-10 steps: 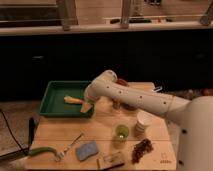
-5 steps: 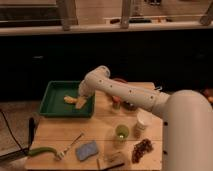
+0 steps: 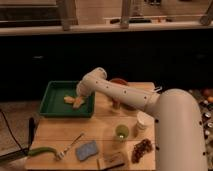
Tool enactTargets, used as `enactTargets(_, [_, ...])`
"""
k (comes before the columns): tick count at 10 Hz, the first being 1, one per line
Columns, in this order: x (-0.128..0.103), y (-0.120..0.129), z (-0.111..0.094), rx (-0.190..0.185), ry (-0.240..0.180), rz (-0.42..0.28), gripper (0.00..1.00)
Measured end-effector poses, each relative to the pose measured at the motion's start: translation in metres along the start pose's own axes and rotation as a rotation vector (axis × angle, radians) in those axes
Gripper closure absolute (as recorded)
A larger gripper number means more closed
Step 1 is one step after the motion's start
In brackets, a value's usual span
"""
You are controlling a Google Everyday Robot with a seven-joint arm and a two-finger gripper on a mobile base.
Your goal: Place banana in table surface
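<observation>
Gripper (image 3: 80,96) is at the tray (image 3: 54,93), jaws spread wide, right over the banana (image 3: 70,100); whether it touches the fruit cannot be told. Banana lies on the tray floor toward its right wall, off the table (image 3: 102,131), which carries the tray at its back-left corner.

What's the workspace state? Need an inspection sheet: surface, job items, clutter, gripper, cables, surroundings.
surface: table surface, tan wooden slats, level.
job's things: banana lies in the green tray, not yet on the table.
clutter: green pod, blue sponge, green cup, white container, brown packet, all along the front half.
gripper: gripper open, over the banana in the tray; contact cannot be told.
cables: dark cable on the floor left of the table.
surroundings: dark cabinet front behind the table.
</observation>
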Motion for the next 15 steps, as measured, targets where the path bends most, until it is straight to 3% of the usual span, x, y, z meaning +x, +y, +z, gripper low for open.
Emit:
enactTargets(5, [0.01, -0.005, 0.023, 0.03, -0.042, 0.057, 0.2])
enactTargets(11, [0.021, -0.007, 0.056, -0.027, -0.044, 0.093, 0.2])
enactTargets(12, [0.023, -0.006, 0.062, -0.039, -0.041, 0.098, 0.22])
enactTargets(15, [0.027, -0.003, 0.073, -0.076, -0.03, 0.103, 0.5])
